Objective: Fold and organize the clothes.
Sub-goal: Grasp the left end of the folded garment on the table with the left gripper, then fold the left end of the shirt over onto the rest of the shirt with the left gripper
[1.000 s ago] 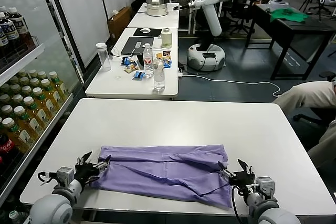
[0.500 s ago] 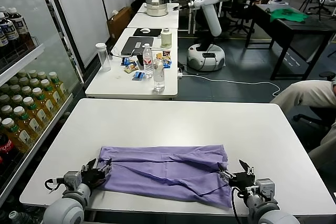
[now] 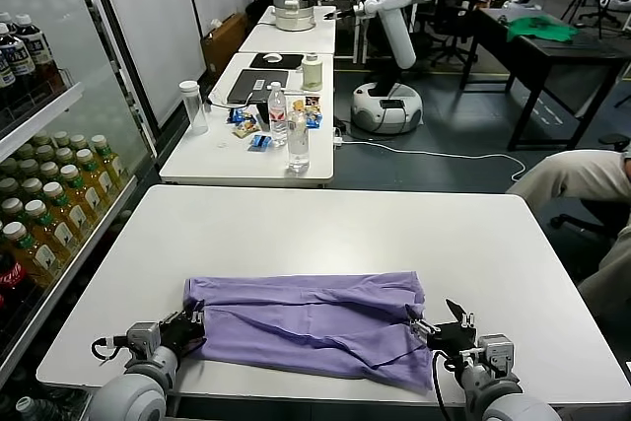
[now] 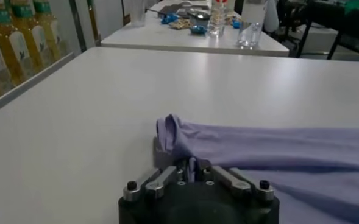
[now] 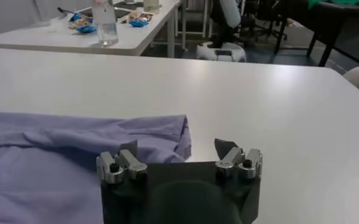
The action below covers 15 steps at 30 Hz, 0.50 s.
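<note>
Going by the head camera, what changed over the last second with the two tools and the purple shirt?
The left tool drew in from spread fingers and closed on the T-shirt at its near left edge; the left wrist view shows fabric pinched between its fingers. The shirt's left end bunched slightly. The right tool stayed open at the shirt's right corner, and the white table is unchanged.

The T-shirt (image 3: 311, 324) is plain lavender-purple, with darker purple in its creases. It lies on a white table (image 3: 325, 229). Both grippers are black with silver-grey fittings.
</note>
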Tool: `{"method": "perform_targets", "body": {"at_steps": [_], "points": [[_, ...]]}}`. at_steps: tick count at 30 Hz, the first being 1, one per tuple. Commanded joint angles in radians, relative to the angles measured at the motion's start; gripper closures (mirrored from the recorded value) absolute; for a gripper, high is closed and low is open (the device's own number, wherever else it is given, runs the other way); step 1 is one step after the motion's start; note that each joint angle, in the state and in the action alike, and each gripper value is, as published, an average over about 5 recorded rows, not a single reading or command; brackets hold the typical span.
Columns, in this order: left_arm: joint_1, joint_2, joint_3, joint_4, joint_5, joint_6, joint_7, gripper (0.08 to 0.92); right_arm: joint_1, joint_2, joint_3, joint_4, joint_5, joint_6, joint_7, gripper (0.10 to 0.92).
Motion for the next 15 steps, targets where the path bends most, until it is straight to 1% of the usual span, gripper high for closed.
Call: {"method": "perform_targets", "body": {"at_steps": [1,4,7,9,12,15], "points": [[-0.016,0.035,-0.109,-0.079,0.194,0.029,-0.019,0.849,0.002,0.0,0.0,0.001,0.003,0.0,0.0,0.203],[-0.001,0.067,-0.224,-0.085,0.274,0.032,-0.021,0.889,0.005,-0.001,0.001,0.001,0.002,0.0,0.0,0.203],[0.031,0.1,-0.35,-0.063,0.315,0.032,-0.02,0.892,0.007,0.0,0.002,0.001,0.003,0.002,-0.002,0.203],[0.05,0.117,-0.398,-0.054,0.318,0.032,-0.02,0.892,0.007,0.0,0.003,0.0,0.005,0.005,-0.003,0.203],[0.068,0.12,-0.388,-0.086,0.29,0.032,-0.02,0.892,0.005,0.001,0.005,0.004,0.006,0.009,-0.004,0.203],[0.073,0.089,-0.299,-0.171,0.212,0.033,-0.015,0.892,-0.001,0.004,0.014,0.017,0.006,0.01,-0.004,0.203]]}}
